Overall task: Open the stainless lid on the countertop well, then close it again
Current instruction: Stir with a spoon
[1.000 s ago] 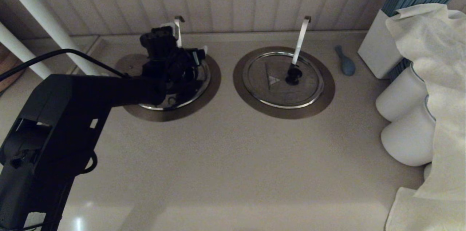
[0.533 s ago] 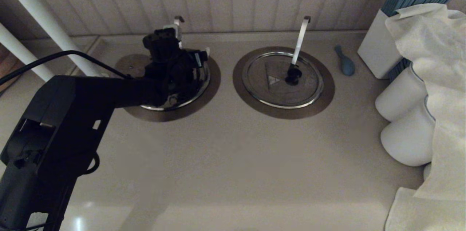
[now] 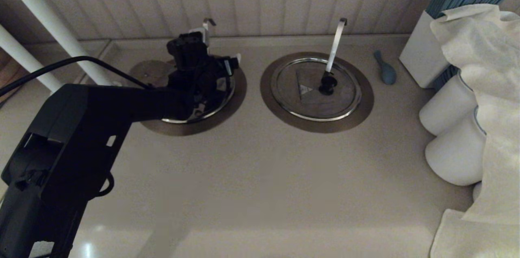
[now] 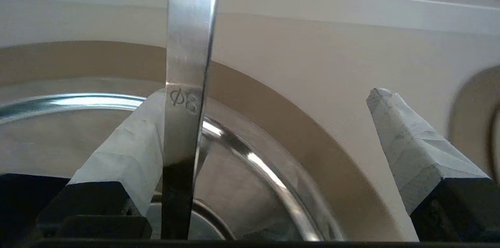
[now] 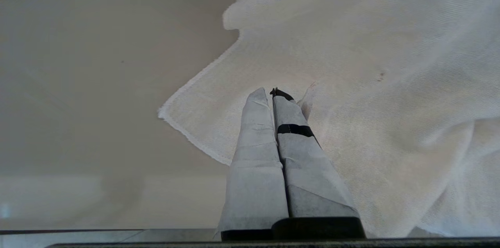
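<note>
Left wrist view shows the left gripper point(image 4: 269, 138) spread wide over the stainless lid point(image 4: 242, 185), one finger point(image 4: 125, 150) beside the hooked utensil handle point(image 4: 187, 64); the right gripper point(image 5: 273, 138) is pressed closed, empty, by a white cloth point(image 5: 371, 64).

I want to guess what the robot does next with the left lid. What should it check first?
1. Left gripper over the stainless lid: ok.
2. Its fingers open: ok.
3. Lid's knob between the fingers: cannot tell, hidden.
4. Utensil handle out of the way: not ok, it stands right by one finger.
5. Right gripper parked, shut, by the cloth: ok.
</note>
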Robot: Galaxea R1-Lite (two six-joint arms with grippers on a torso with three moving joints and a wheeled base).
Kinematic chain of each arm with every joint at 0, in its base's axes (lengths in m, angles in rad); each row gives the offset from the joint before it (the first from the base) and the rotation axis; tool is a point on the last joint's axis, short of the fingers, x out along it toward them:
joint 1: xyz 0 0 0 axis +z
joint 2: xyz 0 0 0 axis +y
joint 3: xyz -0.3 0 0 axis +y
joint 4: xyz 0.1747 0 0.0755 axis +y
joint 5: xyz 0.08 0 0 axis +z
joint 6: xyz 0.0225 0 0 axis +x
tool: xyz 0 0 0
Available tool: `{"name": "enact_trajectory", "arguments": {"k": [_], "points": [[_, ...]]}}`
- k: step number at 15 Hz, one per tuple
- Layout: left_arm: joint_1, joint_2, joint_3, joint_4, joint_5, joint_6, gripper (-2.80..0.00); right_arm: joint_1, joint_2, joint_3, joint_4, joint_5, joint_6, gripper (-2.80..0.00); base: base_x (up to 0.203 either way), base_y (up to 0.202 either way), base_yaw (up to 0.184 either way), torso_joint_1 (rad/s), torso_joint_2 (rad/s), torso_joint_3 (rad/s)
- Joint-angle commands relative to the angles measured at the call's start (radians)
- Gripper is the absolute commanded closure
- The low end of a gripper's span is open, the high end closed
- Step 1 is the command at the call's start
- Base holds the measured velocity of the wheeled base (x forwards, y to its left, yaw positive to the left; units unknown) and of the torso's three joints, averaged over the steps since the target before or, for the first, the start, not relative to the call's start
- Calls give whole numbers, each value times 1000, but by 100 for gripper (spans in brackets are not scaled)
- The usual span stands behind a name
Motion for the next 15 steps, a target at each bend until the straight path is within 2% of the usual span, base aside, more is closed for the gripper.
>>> {"name": "enact_trajectory", "arguments": {"k": [1,6,15], "points": [[-7,-10,14,-3,1,-1,-280,0,0,0,0,0,0,0,0,0,0,0,0,0],[-28,-58,85,-3,-5,-3,-280,0,0,0,0,0,0,0,0,0,0,0,0,0],[-5,-104,85,1,1,-4,-280,2,0,0,0,0,0,0,0,0,0,0,0,0]]}}
